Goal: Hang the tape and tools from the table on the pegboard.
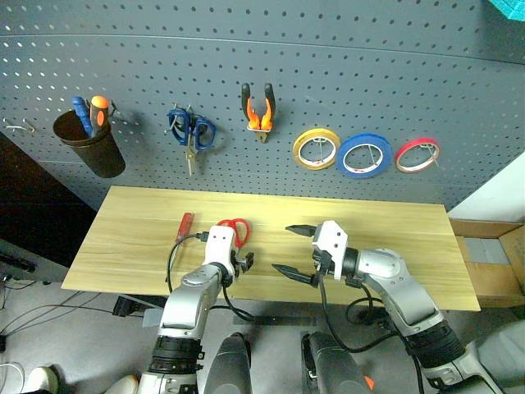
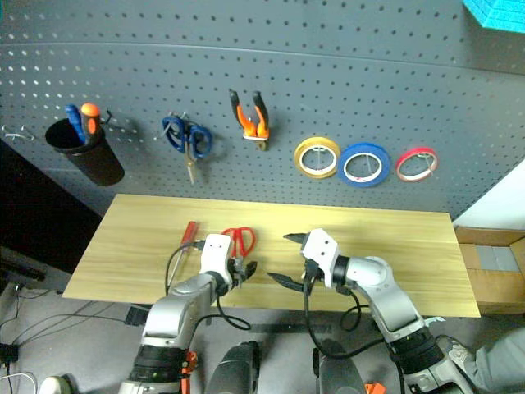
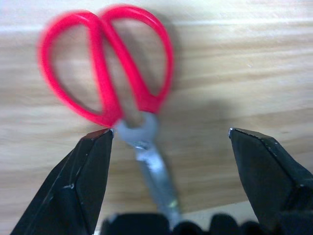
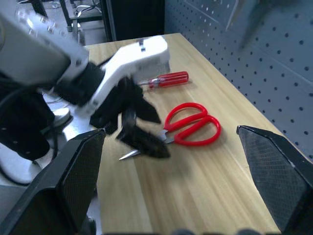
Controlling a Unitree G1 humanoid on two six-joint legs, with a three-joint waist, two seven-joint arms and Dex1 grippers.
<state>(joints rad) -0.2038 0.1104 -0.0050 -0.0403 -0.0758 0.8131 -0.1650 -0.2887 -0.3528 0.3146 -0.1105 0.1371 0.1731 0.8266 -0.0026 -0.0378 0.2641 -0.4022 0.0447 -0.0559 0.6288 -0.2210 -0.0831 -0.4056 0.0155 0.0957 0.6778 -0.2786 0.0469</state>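
Right now the red-handled scissors (image 1: 235, 229) lie flat on the table (image 1: 394, 238), handles towards the pegboard (image 1: 328, 74), blades under the left gripper (image 1: 243, 264), whose fingers stand wide apart either side of the blades and hold nothing. At nine o'clock from the scissors, just beside them, lies the red screwdriver (image 1: 185, 222). The right gripper (image 1: 293, 249) hovers at three o'clock from the scissors, jaws spread fully, empty. Up on the pegboard the blue tape (image 1: 363, 155) hangs between a yellow roll (image 1: 317, 148) and a red roll (image 1: 417, 154), and the orange pliers (image 1: 257, 107) hang at twelve o'clock above the scissors.
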